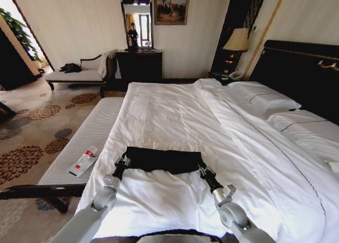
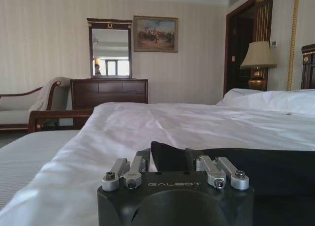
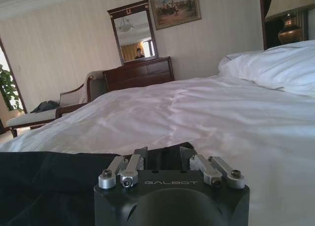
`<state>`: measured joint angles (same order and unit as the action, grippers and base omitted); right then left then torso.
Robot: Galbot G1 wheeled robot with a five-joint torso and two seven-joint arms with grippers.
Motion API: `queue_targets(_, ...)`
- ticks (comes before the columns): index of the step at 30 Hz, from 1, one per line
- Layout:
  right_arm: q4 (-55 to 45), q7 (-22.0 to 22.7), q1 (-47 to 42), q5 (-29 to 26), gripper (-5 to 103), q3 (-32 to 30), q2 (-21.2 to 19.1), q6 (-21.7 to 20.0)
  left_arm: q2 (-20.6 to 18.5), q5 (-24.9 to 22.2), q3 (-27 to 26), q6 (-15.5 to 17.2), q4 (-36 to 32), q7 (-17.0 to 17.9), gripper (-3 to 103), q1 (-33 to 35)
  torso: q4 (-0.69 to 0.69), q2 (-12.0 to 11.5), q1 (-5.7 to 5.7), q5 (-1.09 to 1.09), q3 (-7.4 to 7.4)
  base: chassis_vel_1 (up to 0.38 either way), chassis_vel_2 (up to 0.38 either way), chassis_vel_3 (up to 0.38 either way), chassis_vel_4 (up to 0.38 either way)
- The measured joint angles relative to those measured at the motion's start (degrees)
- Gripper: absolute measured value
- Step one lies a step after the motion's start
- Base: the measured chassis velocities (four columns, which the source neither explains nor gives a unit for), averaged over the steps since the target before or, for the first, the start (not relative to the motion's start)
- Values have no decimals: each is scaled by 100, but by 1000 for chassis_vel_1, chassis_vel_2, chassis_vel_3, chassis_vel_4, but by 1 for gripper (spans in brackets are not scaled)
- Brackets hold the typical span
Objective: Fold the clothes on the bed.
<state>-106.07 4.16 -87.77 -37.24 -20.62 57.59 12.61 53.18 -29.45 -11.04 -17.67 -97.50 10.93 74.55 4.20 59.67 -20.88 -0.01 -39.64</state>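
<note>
The clothes are a black T-shirt (image 1: 161,161) lying as a narrow dark band across the near part of the bed (image 1: 175,110), on the white duvet. My left gripper (image 1: 124,159) is at the band's left end and my right gripper (image 1: 202,170) at its right end. In the left wrist view the left gripper (image 2: 167,157) is opening at a raised corner of the black fabric (image 2: 275,167). The right wrist view shows the right gripper (image 3: 164,154) opening at the other corner of the dark cloth (image 3: 49,181). The lettering is hidden.
A pale ribbed bench (image 1: 90,142) runs along the bed's left side with a small white and red item (image 1: 83,161) on it. White pillows (image 1: 265,100) and the dark headboard (image 1: 302,73) are far right. A dresser (image 1: 139,65) and chaise (image 1: 79,73) stand by the back wall.
</note>
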Motion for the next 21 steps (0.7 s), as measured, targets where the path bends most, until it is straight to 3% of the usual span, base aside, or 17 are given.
queue_targets(3, -234, 20, -324, -223, 51, -438, -134, 0, -50, 197, -669, 2, -320, -30, 57, 642, 0, 0, 0, 2, 0, 0, 0, 0, 0)
queue_targets(5, -268, 26, -361, -294, 51, -528, -179, -2, -50, 256, -850, 4, -417, -70, 62, 820, 0, 0, 0, 0, 0, 0, 0, 0, 0)
queue_targets(6, -302, 33, -366, -392, 62, -650, -270, -6, -44, 332, -1085, 4, -554, -113, 68, 1065, 1, 0, 0, 1, 0, 0, 0, 0, 0)
queue_targets(7, -302, 46, -314, -463, 62, -712, -366, -12, -21, 381, -1239, 3, -671, -141, 73, 1276, 1, 1, 1, 2, 0, 0, 0, 0, 0)
queue_targets(9, -241, 51, -65, -566, 73, -735, -563, -24, 75, 411, -1467, 13, -907, -165, 79, 1646, 1, 0, 1, 0, 0, 0, 0, 0, 0)
queue_targets(10, -241, 51, -65, -566, 73, -735, -563, -24, 75, 411, -1467, 13, -907, -165, 79, 1646, 1, 0, 1, 0, 0, 0, 0, 0, 0)
queue_targets(11, -176, 55, 126, -612, 73, -696, -681, -29, 143, 421, -1571, 29, -1046, -182, 84, 1872, 0, 1, 1, 1, 0, 0, 0, 0, 0)
queue_targets(12, -66, 51, 389, -656, 84, -599, -819, -28, 228, 462, -1666, 34, -1213, -221, 89, 2165, 0, 0, 0, 2, 0, 0, 0, 0, 0)
queue_targets(14, 170, -11, 845, -670, 89, -404, -1055, -12, 334, 655, -1724, 43, -1445, -245, 98, 2611, -4, -1, 0, 2, -1, 0, 0, 0, 0)
queue_targets(19, 573, -192, 1493, -504, 100, -102, -1375, 66, 370, 1059, -1697, 38, -1706, -250, 100, 3047, -1, 0, 0, 0, -1, 0, 0, 0, 0)
queue_targets(21, 932, -381, 1842, 13, 100, 109, -1477, 246, 374, 1236, -1688, -40, -1850, -242, 100, 3294, 1, 0, 0, 1, 0, 0, 0, 0, 0)
